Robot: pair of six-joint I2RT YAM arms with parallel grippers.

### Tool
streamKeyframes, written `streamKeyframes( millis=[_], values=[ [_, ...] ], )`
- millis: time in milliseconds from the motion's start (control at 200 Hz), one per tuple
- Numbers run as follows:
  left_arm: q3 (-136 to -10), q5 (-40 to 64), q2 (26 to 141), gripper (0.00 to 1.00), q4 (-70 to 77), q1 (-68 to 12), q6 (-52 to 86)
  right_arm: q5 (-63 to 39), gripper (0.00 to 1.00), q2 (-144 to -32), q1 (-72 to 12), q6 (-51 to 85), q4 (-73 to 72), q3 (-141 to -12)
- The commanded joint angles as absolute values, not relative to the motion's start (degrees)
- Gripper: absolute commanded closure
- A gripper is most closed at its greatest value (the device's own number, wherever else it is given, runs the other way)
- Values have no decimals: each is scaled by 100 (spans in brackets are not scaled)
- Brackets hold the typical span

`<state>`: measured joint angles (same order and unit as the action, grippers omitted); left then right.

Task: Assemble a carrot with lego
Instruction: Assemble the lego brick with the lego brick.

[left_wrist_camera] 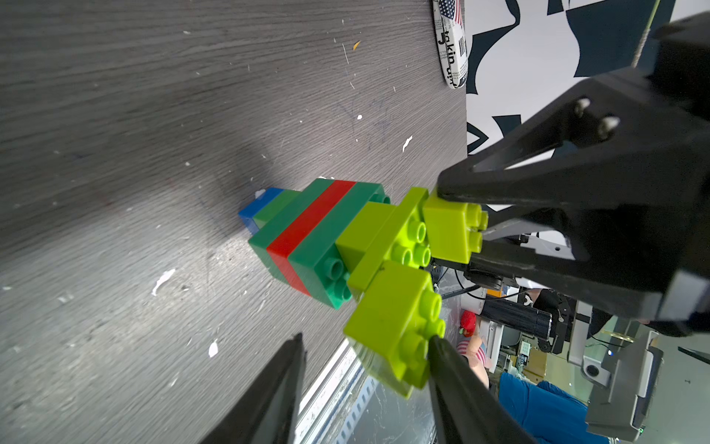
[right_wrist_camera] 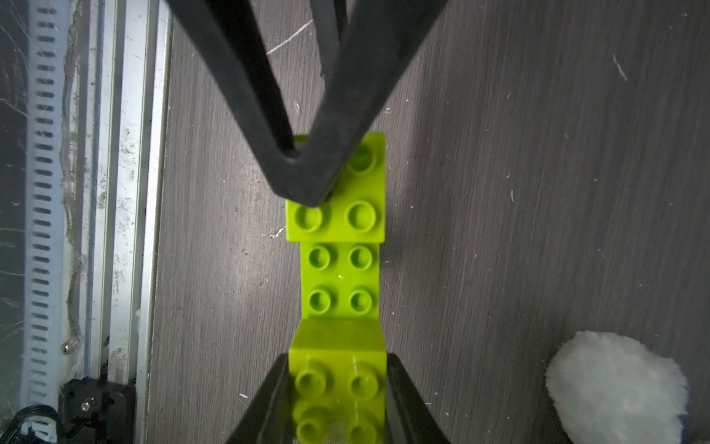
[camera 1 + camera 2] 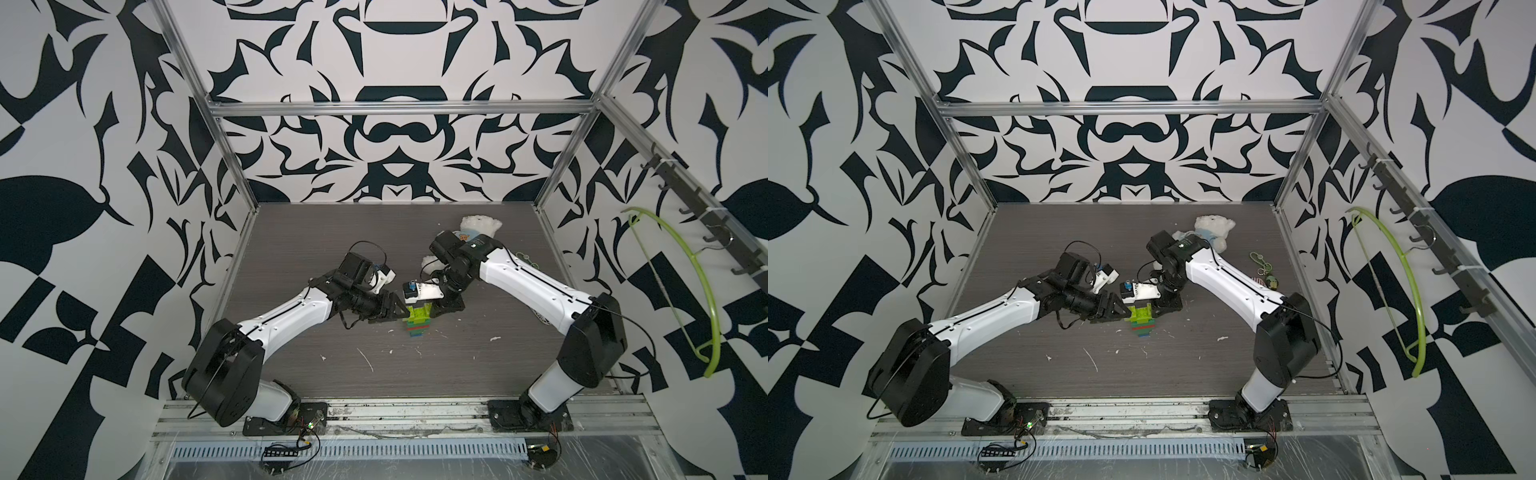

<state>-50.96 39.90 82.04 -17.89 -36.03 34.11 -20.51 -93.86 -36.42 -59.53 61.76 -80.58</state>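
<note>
The right pincer (image 2: 338,359) is closed tight on the clamped lime brick (image 2: 338,384) at the bottom centre of its wrist view, with a finger against each side wall. The left pincer (image 1: 367,337) stands partly open and holds nothing. One of its fingers bears on the studs of the free lime brick (image 2: 367,215), and the other hangs clear beside the stack.

Both bricks sit on the ends of the oblong lime brick (image 2: 340,278) and form the fork of the carrot (image 3: 417,324). The carrot stands upright on the bench (image 3: 316,232), just below frame centre in both top views, between the two pincers. It looks all but finished.

The danger, I judge, is its footing, because the wide top rides on a small blue tip (image 1: 256,209). An off-centre push from the left finger, or a sideways drag when the right pincer lets go, could topple it or pull a fork brick off. The finger could also slip off the rounded studs.
</note>
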Motion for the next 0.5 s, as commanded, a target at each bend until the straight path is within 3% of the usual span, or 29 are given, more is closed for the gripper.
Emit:
streamKeyframes(
  millis=[0, 495],
  values=[
    [-5075, 3946, 8261, 43, -1918, -3612, 3316, -1993, 99, -9457, -3674, -6139, 6342, -7923],
    [-5123, 3885, 8249, 43, -1965, -3615, 3324, -1591, 100, -9703, -3863, -6250, 6549, -8065]
  ],
)
